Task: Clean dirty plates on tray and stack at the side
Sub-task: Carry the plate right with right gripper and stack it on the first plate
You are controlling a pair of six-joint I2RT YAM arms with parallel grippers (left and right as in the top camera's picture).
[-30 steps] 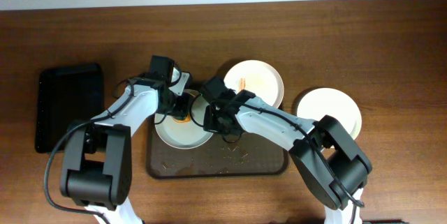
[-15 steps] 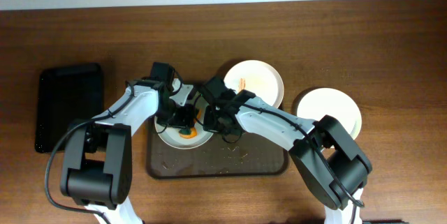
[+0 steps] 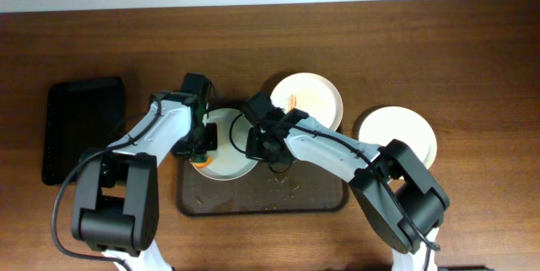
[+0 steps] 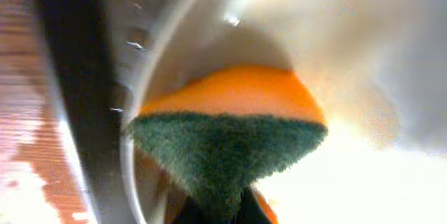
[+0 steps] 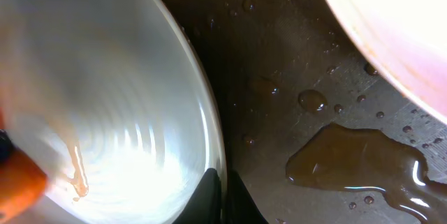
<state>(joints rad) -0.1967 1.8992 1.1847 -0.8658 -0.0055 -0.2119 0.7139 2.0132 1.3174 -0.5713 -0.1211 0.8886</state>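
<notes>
A white plate [image 3: 226,140] lies on the left part of the dark brown tray [image 3: 278,195]. My left gripper [image 3: 201,146] is shut on an orange and green sponge [image 4: 230,133] and presses it on this plate's left rim [image 4: 150,63]. My right gripper [image 3: 257,146] is shut on the plate's right rim [image 5: 209,140], one finger on each side. A second plate [image 3: 308,100] with orange streaks sits at the tray's back edge and also shows in the right wrist view [image 5: 391,28]. A third plate [image 3: 396,136] lies on the table to the right.
A smaller glossy black tray [image 3: 83,127] lies at the far left. The brown tray's floor [image 5: 279,63] is wet, with drops and a brownish puddle [image 5: 356,161] beside the held plate. The wooden table [image 3: 422,43] surrounds everything.
My left gripper has dragged the sponge from the plate's upper middle down across its face and then left to the rim. My right gripper and all plates have stayed put.
</notes>
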